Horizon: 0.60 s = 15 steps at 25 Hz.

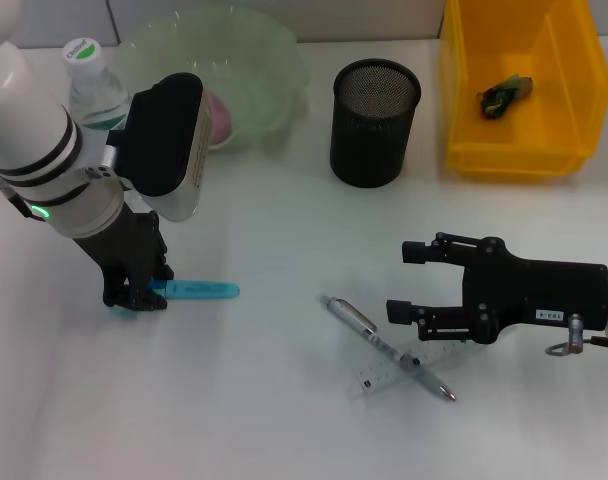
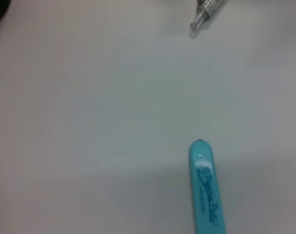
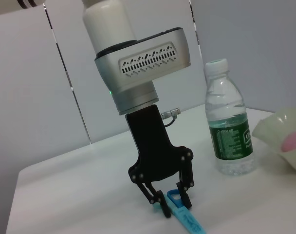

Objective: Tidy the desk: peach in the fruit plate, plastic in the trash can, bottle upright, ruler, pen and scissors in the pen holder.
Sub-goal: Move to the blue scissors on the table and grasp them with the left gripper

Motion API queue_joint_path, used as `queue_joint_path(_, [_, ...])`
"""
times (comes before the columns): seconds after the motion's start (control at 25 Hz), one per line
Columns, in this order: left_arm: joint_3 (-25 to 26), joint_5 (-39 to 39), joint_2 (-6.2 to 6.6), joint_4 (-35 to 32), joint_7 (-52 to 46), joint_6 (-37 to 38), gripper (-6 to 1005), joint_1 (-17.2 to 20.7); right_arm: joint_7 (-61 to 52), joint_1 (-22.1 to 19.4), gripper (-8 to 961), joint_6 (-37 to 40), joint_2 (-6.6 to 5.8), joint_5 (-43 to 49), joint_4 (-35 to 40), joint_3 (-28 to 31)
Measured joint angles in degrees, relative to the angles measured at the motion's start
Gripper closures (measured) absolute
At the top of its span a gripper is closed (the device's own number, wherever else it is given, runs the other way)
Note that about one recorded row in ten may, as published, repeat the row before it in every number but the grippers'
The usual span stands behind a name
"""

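The blue scissors [image 1: 199, 290] lie flat on the white desk. My left gripper [image 1: 136, 299] points down over their handle end, and the right wrist view shows its fingers [image 3: 160, 204] closed against the handle ring [image 3: 174, 196]. The scissors' tip [image 2: 206, 190] shows at the bottom of the left wrist view. The silver pen [image 1: 384, 345] lies across the clear ruler [image 1: 412, 365] at front centre. My right gripper [image 1: 406, 282] hovers open just right of them. The bottle [image 1: 89, 85] stands upright. The pink peach [image 1: 220, 118] sits in the green fruit plate [image 1: 274, 60]. The plastic [image 1: 504, 95] lies in the yellow trash can [image 1: 464, 110].
The black mesh pen holder [image 1: 374, 122] stands at back centre, between the fruit plate and the trash can. The bottle [image 3: 228, 126] and a plate edge [image 3: 279, 134] are near my left arm. The pen's push-button end shows in the left wrist view.
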State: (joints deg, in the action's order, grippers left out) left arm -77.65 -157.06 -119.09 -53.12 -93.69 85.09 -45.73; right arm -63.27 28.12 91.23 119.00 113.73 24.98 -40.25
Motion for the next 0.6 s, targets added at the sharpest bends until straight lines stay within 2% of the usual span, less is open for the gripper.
queue_joint_path(0.6, [-1.1, 0.0, 0.02, 0.9, 0.0, -0.8, 721, -0.3, -0.3, 0.0, 125, 0.0, 0.0, 0.0, 0.1, 0.0])
